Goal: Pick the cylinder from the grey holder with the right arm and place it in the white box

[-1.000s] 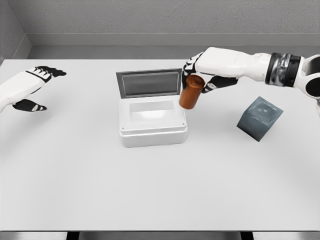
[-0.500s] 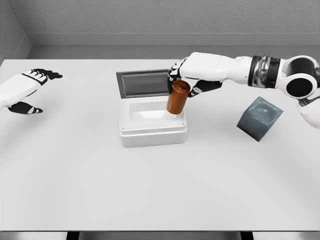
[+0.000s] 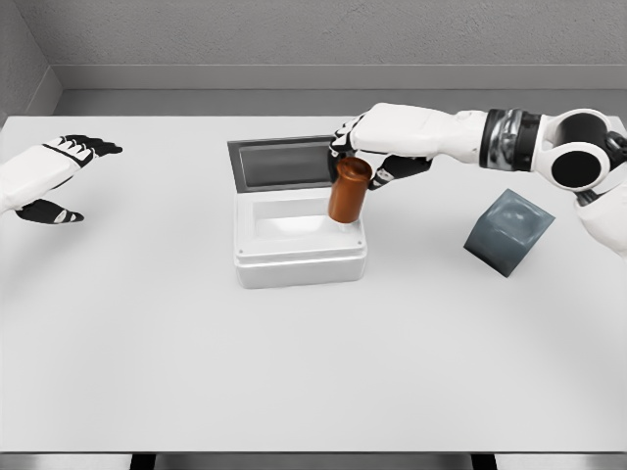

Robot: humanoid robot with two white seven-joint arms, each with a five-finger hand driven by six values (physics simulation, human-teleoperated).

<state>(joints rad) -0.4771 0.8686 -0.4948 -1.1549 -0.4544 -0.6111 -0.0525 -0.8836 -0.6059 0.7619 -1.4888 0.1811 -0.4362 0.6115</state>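
Right hand [image 3: 377, 155] closed around top of brown cylinder [image 3: 349, 190], fingers curled over its upper end. Cylinder tilted slightly, held above right side of open white box [image 3: 299, 251], lower end over the box's hollow. Box lid [image 3: 285, 163] standing up at the rear, toward desk's [image 3: 294, 372] far edge. Grey holder [image 3: 508, 231] standing upright, turned at an angle, near desk's right edge, well apart from box. Left hand [image 3: 57, 176] at desk's left edge, fingers spread, holding nothing.

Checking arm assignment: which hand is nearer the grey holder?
Right. The right hand, gripping the cylinder over the white box, is nearer the grey holder; the left hand sits at the table's far left.
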